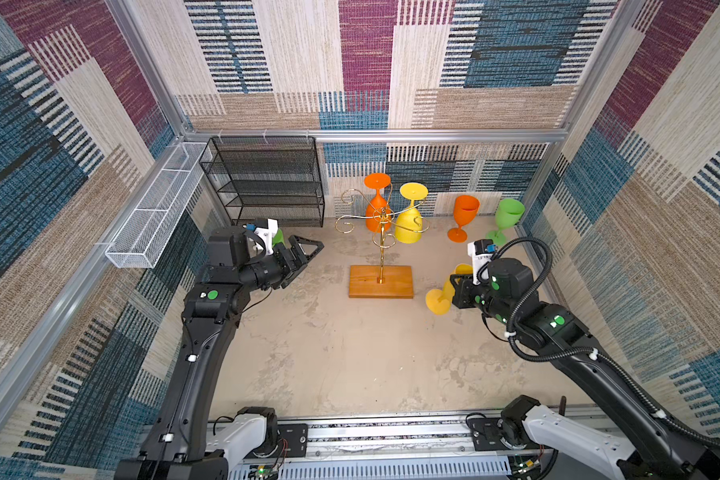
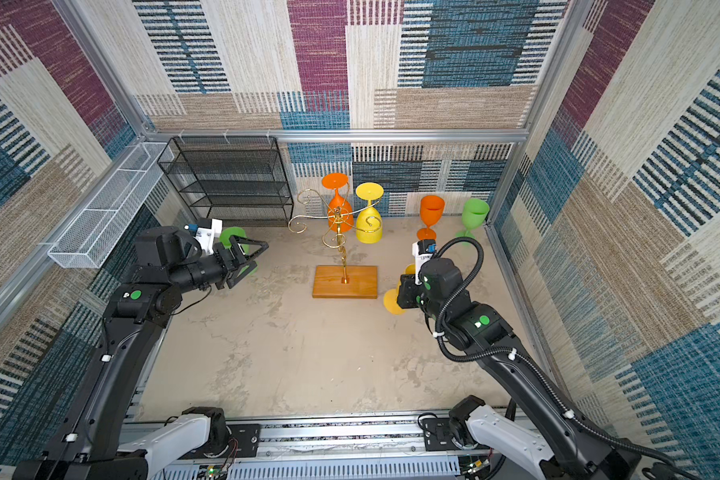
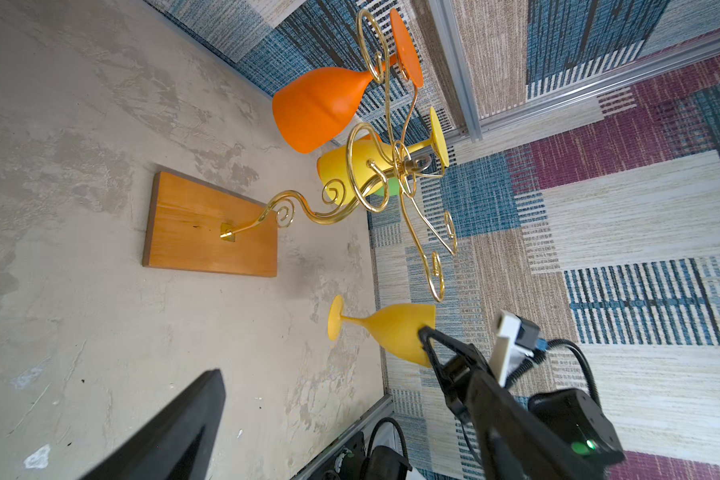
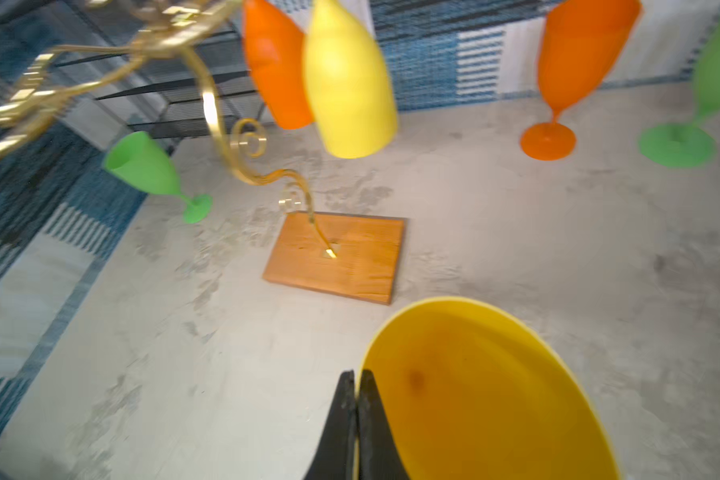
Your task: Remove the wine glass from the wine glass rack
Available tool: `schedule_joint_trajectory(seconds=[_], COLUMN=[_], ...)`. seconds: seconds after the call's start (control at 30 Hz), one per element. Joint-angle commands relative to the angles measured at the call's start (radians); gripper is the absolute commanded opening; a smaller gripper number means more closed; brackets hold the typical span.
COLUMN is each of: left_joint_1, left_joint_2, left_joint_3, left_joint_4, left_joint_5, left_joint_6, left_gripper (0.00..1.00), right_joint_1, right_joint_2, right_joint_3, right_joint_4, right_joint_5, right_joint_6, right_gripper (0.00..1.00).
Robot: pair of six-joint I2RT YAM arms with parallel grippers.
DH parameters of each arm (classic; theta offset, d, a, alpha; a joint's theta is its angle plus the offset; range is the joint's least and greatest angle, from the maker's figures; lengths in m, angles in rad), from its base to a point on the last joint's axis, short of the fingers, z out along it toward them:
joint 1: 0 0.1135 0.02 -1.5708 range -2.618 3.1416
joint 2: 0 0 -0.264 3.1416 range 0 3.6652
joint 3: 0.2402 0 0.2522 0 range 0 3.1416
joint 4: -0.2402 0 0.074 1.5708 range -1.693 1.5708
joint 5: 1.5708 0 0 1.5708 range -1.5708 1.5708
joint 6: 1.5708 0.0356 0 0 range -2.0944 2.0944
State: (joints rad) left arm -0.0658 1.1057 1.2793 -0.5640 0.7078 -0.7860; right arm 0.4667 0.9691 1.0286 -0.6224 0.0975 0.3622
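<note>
Right of rack [image 1: 366,284], R gripper [image 4: 355,395] pinching amber wine glass [image 4: 474,399] by rim, L gripper [image 1: 310,255] spread wide

Standing upright: gold wire rack [image 1: 381,281], wooden base, holding orange glass [image 1: 377,208] and yellow glass [image 1: 408,228] upside down; amber glass [image 1: 438,300] tilting at its four o'clock, detached.

The wine glass rack [image 3: 410,165] is gold, its base [image 3: 208,224] orange-brown, walls [image 3: 599,208] patchwork.
</note>
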Motion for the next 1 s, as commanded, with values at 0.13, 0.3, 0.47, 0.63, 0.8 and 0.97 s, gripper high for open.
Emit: schedule_joint_trajectory(seconds=[0.13, 0.3, 0.47, 0.63, 0.8, 0.97], left_joint_1=[0.002, 0.003, 0.003, 0.004, 0.005, 0.005], left_joint_2=[-0.026, -0.029, 0.012, 0.054, 0.061, 0.065], left_joint_3=[-0.005, -0.003, 0.027, 0.070, 0.081, 0.084], left_joint_4=[0.004, -0.026, -0.052, -0.097, -0.112, -0.111], left_joint_5=[0.009, -0.005, 0.012, 0.018, 0.006, 0.000], left_joint_6=[0.063, 0.094, 0.110, 0.140, 0.157, 0.154], left_gripper=[0.93, 0.93, 0.91, 0.90, 0.90, 0.90], right_joint_1=[-0.260, -0.402, -0.467, -0.520, -0.551, -0.571], right_joint_2=[0.159, 0.300, 0.432, 0.527, 0.625, 0.688], right_joint_3=[-0.007, -0.003, 0.055, 0.116, 0.207, 0.263], right_joint_4=[0.155, 0.274, 0.358, 0.424, 0.426, 0.438], right_joint_5=[-0.076, -0.068, 0.019, 0.046, 0.086, 0.059], right_joint_6=[-0.017, -0.052, -0.080, -0.103, -0.155, -0.176], right_gripper=[0.00, 0.00, 0.00, 0.00, 0.00, 0.00])
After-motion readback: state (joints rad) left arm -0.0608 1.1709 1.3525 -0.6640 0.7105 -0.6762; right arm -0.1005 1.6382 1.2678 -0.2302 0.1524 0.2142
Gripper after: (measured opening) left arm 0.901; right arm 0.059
